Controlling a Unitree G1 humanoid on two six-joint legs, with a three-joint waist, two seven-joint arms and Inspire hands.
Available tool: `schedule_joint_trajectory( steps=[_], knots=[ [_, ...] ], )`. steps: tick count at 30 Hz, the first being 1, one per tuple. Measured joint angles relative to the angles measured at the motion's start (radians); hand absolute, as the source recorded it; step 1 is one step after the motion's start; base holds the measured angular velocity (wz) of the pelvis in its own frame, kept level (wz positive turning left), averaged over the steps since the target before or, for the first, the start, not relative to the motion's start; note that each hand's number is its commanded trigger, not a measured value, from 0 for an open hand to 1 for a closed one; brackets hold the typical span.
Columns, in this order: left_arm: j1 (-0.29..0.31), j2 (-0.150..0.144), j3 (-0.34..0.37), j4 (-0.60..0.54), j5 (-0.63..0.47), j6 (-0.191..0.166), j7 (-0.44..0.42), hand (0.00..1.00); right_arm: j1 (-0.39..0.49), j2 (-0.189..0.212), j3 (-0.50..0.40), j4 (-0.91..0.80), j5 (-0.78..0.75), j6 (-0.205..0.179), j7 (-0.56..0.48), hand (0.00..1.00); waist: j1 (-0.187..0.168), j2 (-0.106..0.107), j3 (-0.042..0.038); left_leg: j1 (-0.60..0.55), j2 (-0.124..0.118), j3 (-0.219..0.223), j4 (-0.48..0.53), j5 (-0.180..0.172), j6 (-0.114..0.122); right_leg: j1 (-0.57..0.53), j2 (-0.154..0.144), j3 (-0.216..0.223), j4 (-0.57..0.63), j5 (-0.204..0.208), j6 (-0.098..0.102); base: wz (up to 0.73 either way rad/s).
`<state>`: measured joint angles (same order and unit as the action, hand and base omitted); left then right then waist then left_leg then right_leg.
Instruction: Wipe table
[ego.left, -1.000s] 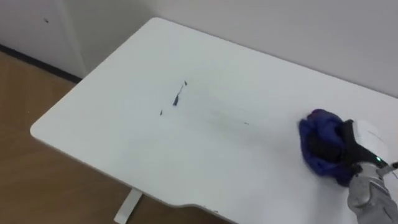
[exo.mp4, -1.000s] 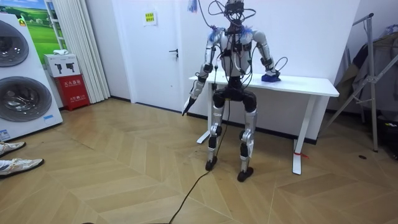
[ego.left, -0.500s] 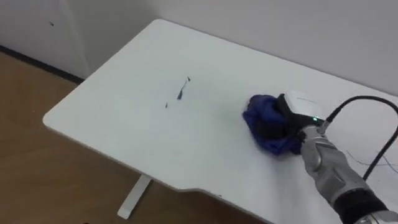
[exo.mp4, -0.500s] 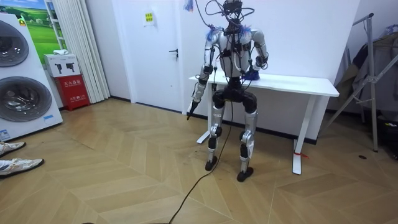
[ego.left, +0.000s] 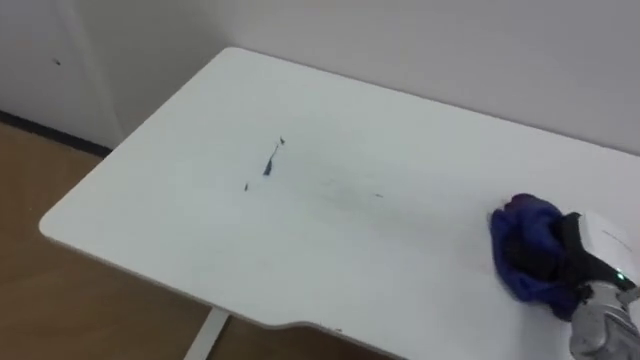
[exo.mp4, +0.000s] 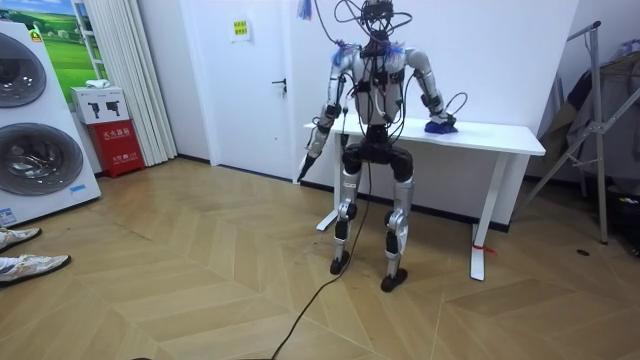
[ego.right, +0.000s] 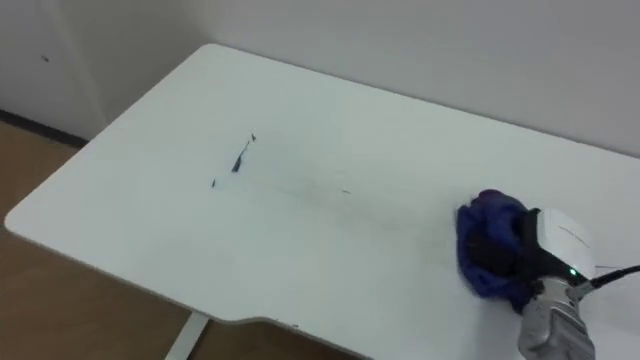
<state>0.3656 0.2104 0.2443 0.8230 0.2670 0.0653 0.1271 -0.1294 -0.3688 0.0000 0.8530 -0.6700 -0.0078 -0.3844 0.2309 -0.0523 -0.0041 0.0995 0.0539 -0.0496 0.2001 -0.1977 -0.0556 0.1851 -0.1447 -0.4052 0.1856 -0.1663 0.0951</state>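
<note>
Near the middle of the white rectangular table (ego.left: 420, 140), the right hand (ego.left: 590, 262) clutched the crumpled blue cloth (ego.left: 525, 255), swept back from farther left. The dark marks (ego.left: 268, 165) stayed unwiped.

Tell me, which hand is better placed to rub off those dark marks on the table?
The right hand: it grips the blue cloth on the table, right of the dark marks. The left hand hangs at the robot's side, off the table.

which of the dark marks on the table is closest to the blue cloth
The faint small speck, set apart on the right. The bolder streak and dots lie farther left of the blue cloth in the right hand.
</note>
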Motion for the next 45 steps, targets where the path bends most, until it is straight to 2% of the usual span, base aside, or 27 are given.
schedule_joint_trajectory(
  steps=[2, 4, 5, 7, 10, 11, 13, 14, 16, 18, 21, 23, 25, 27, 28, 29, 31, 33, 34, 36, 38, 39, 41, 42, 43, 44, 45],
  knots=[
    [-0.025, -0.015, -0.024, 0.002, 0.001, 0.003, -0.002, 0.0, -0.059, 0.007, 0.074, -0.004, -0.014, 0.07, 0.04, 1.0, 0.041, 0.002, 0.0004, 0.014, 0.013, 0.04, -0.007, 0.002, -0.004, -0.025, 0.01, 0.047, 0.007, 0.004, -0.007, -0.52],
    [-0.03, -0.027, -0.037, 0.001, 0.003, 0.016, -0.002, 0.0, -0.103, 0.028, 0.132, -0.034, -0.037, 0.114, 0.071, 1.0, 0.061, -0.002, 0.0027, 0.012, 0.017, 0.054, -0.01, 0.003, -0.006, -0.036, 0.014, 0.066, 0.013, 0.007, -0.012, -0.4],
    [-0.032, -0.036, -0.039, 0.0, 0.01, 0.02, -0.002, 0.0, -0.125, 0.042, 0.17, -0.073, -0.054, 0.119, 0.095, 1.0, 0.075, -0.004, 0.0031, 0.012, 0.02, 0.066, -0.012, 0.003, -0.006, -0.047, 0.015, 0.079, 0.018, 0.007, -0.013, -0.24],
    [-0.029, -0.04, -0.044, 0.0, 0.009, 0.023, -0.002, 0.0, -0.162, 0.064, 0.208, -0.098, -0.089, 0.098, 0.12, 1.0, 0.083, -0.01, 0.0071, 0.011, 0.019, 0.065, -0.013, 0.003, -0.006, -0.057, 0.015, 0.079, 0.017, 0.007, -0.013, -0.06],
    [-0.003, -0.034, -0.052, -0.001, 0.001, 0.024, -0.002, 0.0, -0.185, 0.067, 0.218, -0.112, -0.096, 0.06, 0.139, 1.0, 0.113, -0.016, 0.0111, 0.013, 0.016, 0.052, -0.012, 0.004, -0.005, -0.052, 0.013, 0.061, 0.016, 0.008, -0.012, 0.17],
    [0.018, -0.034, -0.051, -0.012, -0.001, 0.032, -0.003, 0.0, -0.183, 0.065, 0.215, -0.101, -0.095, 0.058, 0.136, 1.0, 0.107, -0.016, 0.0115, 0.013, 0.013, 0.039, -0.013, 0.003, -0.005, -0.046, 0.009, 0.041, 0.015, 0.007, -0.011, 0.3],
    [0.053, -0.028, -0.051, -0.014, 0.0, 0.038, -0.005, 0.0, -0.152, 0.046, 0.21, -0.051, -0.093, 0.05, 0.117, 1.0, 0.095, -0.017, 0.0112, 0.015, 0.007, 0.014, -0.014, 0.004, -0.004, -0.029, 0.005, 0.03, 0.014, 0.006, -0.009, 0.39],
    [0.067, -0.025, -0.047, -0.014, -0.001, 0.038, -0.005, 0.0, -0.13, 0.043, 0.186, -0.039, -0.063, 0.029, 0.099, 1.0, 0.091, -0.017, 0.0106, 0.016, 0.006, 0.007, -0.014, 0.004, -0.003, -0.023, 0.004, 0.024, 0.013, 0.005, -0.008, 0.47],
    [0.109, -0.025, 0.01, -0.01, 0.008, 0.038, -0.007, 0.0, -0.038, 0.041, 0.07, -0.023, -0.04, -0.028, 0.043, 1.0, 0.056, -0.019, 0.0087, 0.019, -0.004, -0.014, -0.011, 0.002, -0.001, 0.009, 0.0, -0.006, -0.006, 0.004, -0.005, 0.44],
    [0.12, -0.021, 0.056, -0.004, 0.011, 0.038, -0.008, 0.0, 0.011, 0.031, -0.025, 0.008, -0.019, -0.064, 0.012, 1.0, 0.019, -0.023, 0.005, 0.02, -0.015, -0.036, -0.009, 0.002, 0.001, 0.031, -0.008, -0.023, -0.016, 0.001, 0.001, 0.4],
    [0.13, 0.004, 0.076, -0.009, 0.01, 0.036, -0.005, 0.0, 0.04, -0.007, -0.113, 0.075, 0.047, -0.07, -0.007, 1.0, -0.006, -0.021, 0.0027, 0.025, -0.025, -0.037, -0.009, 0.001, 0.007, 0.043, -0.018, -0.041, -0.017, -0.01, 0.018, 0.09],
    [0.119, 0.001, 0.071, -0.011, 0.007, 0.027, -0.002, 0.0, 0.054, -0.027, -0.132, 0.081, 0.086, -0.067, -0.01, 1.0, -0.014, -0.012, -0.0017, 0.023, -0.026, -0.036, -0.007, 0.001, 0.007, 0.046, -0.019, -0.04, -0.016, -0.012, 0.021, -0.02],
    [0.097, -0.004, 0.031, -0.009, 0.003, 0.022, -0.001, 0.0, 0.046, -0.028, -0.108, 0.081, 0.111, -0.052, -0.012, 1.0, -0.01, -0.001, -0.0028, 0.025, -0.025, -0.032, -0.01, 0.0, 0.007, 0.046, -0.017, -0.031, -0.015, -0.012, 0.02, -0.15],
    [0.069, -0.019, -0.003, -0.01, 0.004, 0.021, -0.001, 0.0, 0.009, -0.023, -0.068, 0.076, 0.119, -0.004, -0.007, 1.0, -0.003, 0.01, -0.0033, 0.029, -0.02, -0.017, -0.01, 0.001, 0.006, 0.04, -0.015, -0.015, -0.011, -0.01, 0.016, -0.24],
    [0.052, -0.026, -0.024, -0.01, 0.0, 0.021, 0.0, 0.0, -0.023, -0.011, -0.033, 0.073, 0.119, 0.034, 0.0, 1.0, 0.002, 0.007, -0.001, 0.031, -0.015, -0.006, -0.012, 0.001, 0.005, 0.035, -0.011, -0.003, -0.011, -0.009, 0.014, -0.25],
    [0.044, -0.028, -0.036, -0.01, 0.0, 0.021, 0.0, 0.0, -0.036, -0.007, -0.007, 0.069, 0.118, 0.051, 0.004, 1.0, 0.011, 0.002, 0.0015, 0.032, -0.011, 0.004, -0.013, 0.002, 0.004, 0.028, -0.008, 0.008, -0.01, -0.008, 0.01, -0.51],
    [0.019, -0.041, -0.075, -0.008, 0.005, 0.022, 0.001, 0.0, -0.088, 0.024, 0.118, -0.023, 0.092, 0.11, 0.055, 1.0, 0.057, 0.004, -0.001, 0.028, 0.007, 0.045, -0.022, 0.006, -0.003, -0.011, 0.008, 0.063, 0.005, -0.002, -0.004, -0.69],
    [-0.005, -0.046, -0.083, -0.008, 0.003, 0.023, 0.0, 0.0, -0.154, 0.073, 0.22, -0.062, 0.052, 0.11, 0.083, 1.0, 0.086, -0.009, 0.0043, 0.027, 0.013, 0.044, -0.031, 0.009, -0.006, -0.032, 0.017, 0.08, 0.006, 0.003, -0.013, -0.33],
    [-0.021, -0.045, -0.091, -0.008, 0.001, 0.024, -0.001, 0.0, -0.196, 0.108, 0.268, -0.067, 0.031, 0.101, 0.11, 1.0, 0.099, -0.022, 0.0095, 0.023, 0.014, 0.039, -0.031, 0.009, -0.007, -0.039, 0.02, 0.079, 0.001, 0.003, -0.014, 0.0],
    [-0.029, -0.046, -0.1, -0.009, 0.001, 0.024, -0.006, 0.0, -0.24, 0.127, 0.291, -0.069, 0.027, 0.064, 0.15, 1.0, 0.136, -0.034, 0.013, 0.018, 0.013, 0.034, -0.027, 0.009, -0.007, -0.044, 0.02, 0.077, 0.0, 0.004, -0.013, 0.17],
    [0.022, -0.04, -0.099, -0.013, -0.001, 0.047, -0.007, 0.0, -0.261, 0.126, 0.281, -0.06, 0.033, 0.048, 0.154, 1.0, 0.145, -0.034, 0.0163, 0.019, 0.005, 0.004, -0.025, 0.009, -0.004, -0.026, 0.011, 0.04, -0.001, 0.005, -0.011, 0.41],
    [0.034, -0.04, -0.093, -0.019, -0.001, 0.052, -0.007, 0.0, -0.259, 0.124, 0.27, -0.048, 0.037, 0.041, 0.148, 1.0, 0.142, -0.034, 0.0158, 0.019, 0.001, -0.002, -0.023, 0.008, -0.003, -0.021, 0.008, 0.038, -0.001, 0.004, -0.01, 0.5],
    [0.104, -0.029, -0.079, -0.023, 0.0, 0.056, -0.007, 0.0, -0.208, 0.101, 0.195, 0.04, 0.039, 0.012, 0.119, 1.0, 0.118, -0.033, 0.0162, 0.02, -0.011, -0.024, -0.021, 0.01, 0.0, 0.002, -0.004, 0.011, -0.001, 0.003, -0.008, 0.5],
    [0.115, -0.027, -0.07, -0.019, 0.002, 0.057, -0.008, 0.0, -0.184, 0.09, 0.16, 0.064, 0.054, -0.01, 0.106, 1.0, 0.113, -0.031, 0.0171, 0.021, -0.015, -0.025, -0.019, 0.01, 0.0, 0.009, -0.008, 0.003, -0.002, 0.003, -0.007, 0.42],
    [0.14, -0.029, -0.038, -0.015, 0.005, 0.057, -0.008, 0.0, -0.123, 0.081, 0.077, 0.067, 0.074, -0.048, 0.069, 1.0, 0.088, -0.029, 0.0154, 0.023, -0.022, -0.025, -0.018, 0.01, 0.001, 0.019, -0.015, -0.012, 0.001, 0.002, -0.006, 0.31],
    [0.15, -0.029, -0.018, -0.012, 0.007, 0.056, -0.009, 0.0, -0.095, 0.076, 0.043, 0.068, 0.078, -0.064, 0.05, 1.0, 0.073, -0.029, 0.0157, 0.026, -0.025, -0.024, -0.019, 0.011, 0.002, 0.027, -0.018, -0.015, -0.001, 0.002, -0.004, 0.36],
    [0.162, -0.028, 0.017, 0.001, 0.011, 0.056, -0.007, 0.0, -0.046, 0.059, -0.018, 0.077, 0.09, -0.099, 0.021, 1.0, 0.037, -0.031, 0.015, 0.032, -0.036, -0.025, -0.018, 0.011, 0.003, 0.041, -0.028, -0.02, -0.001, -0.005, 0.007, 0.31]
  ],
)
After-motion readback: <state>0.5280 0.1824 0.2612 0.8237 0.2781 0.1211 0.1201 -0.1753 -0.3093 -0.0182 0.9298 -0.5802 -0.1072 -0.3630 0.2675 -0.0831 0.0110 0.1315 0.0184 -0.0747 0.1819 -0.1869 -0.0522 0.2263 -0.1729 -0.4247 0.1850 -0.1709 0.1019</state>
